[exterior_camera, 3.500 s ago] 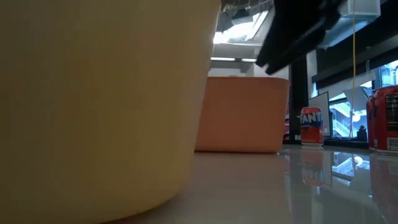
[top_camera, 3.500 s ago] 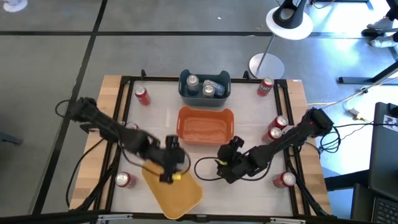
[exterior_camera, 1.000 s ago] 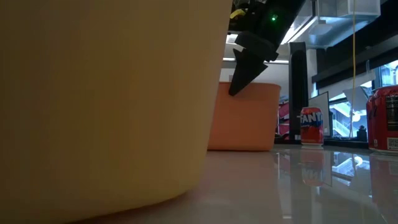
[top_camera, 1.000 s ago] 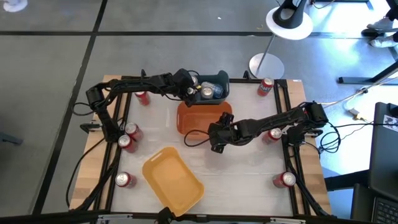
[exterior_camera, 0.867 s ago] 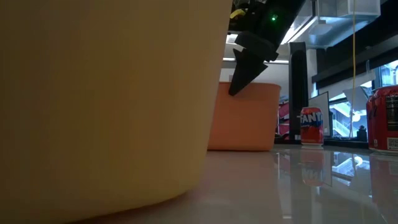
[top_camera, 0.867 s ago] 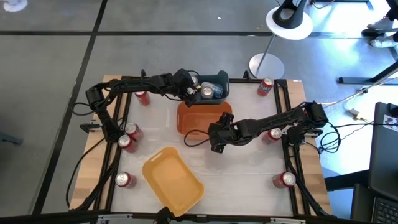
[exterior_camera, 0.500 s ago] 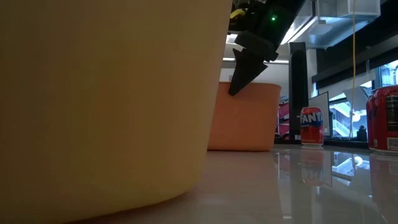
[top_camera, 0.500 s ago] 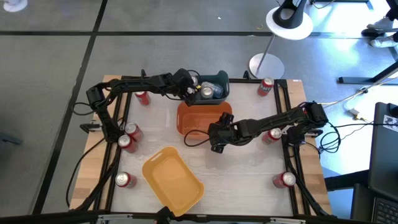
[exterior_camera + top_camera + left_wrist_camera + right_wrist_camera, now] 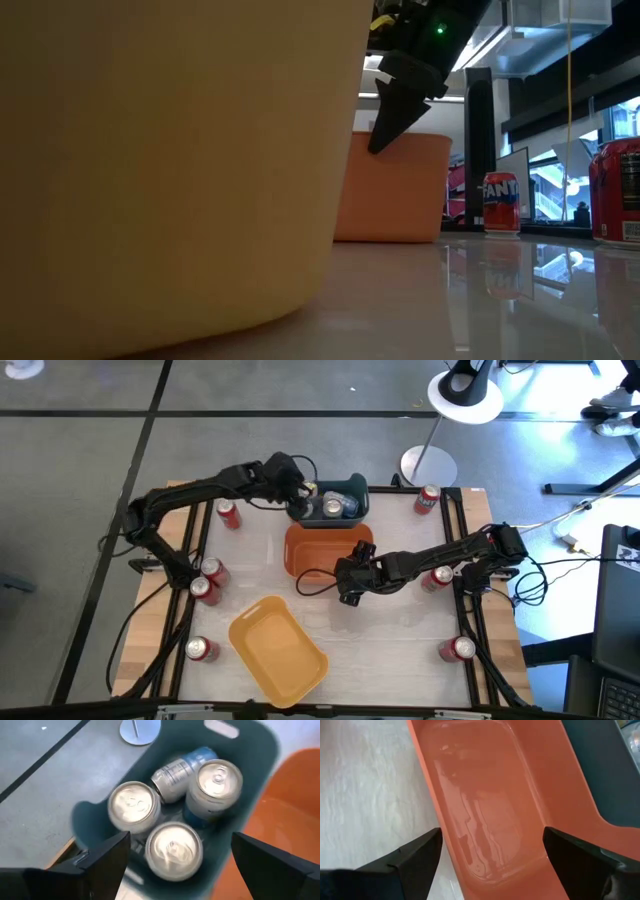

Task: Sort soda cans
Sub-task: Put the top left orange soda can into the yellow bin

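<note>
The left pincer (image 9: 300, 488) has drawn back toward the blue bin's (image 9: 360, 488) left edge.

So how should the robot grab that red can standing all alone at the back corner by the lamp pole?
Probably around the round side of the red can, about halfway up, coming down from above. It stands upright with its silver top up and bare table around it, so open fingers could fit on both sides. The right pincer is nearer, open at the orange bin.

Cans (image 9: 173, 849): metal, bright brushed silver tops. Blue bin (image 9: 260, 750): matt plastic. Orange bin (image 9: 490, 805): glossy smooth plastic, showing reflections. Yellow bin (image 9: 278, 652): smooth plastic, dull sheen. Tabletop (image 9: 480, 310): white, polished, mirror-like. Table edges (image 9: 150, 615): bare pale wood.
</note>
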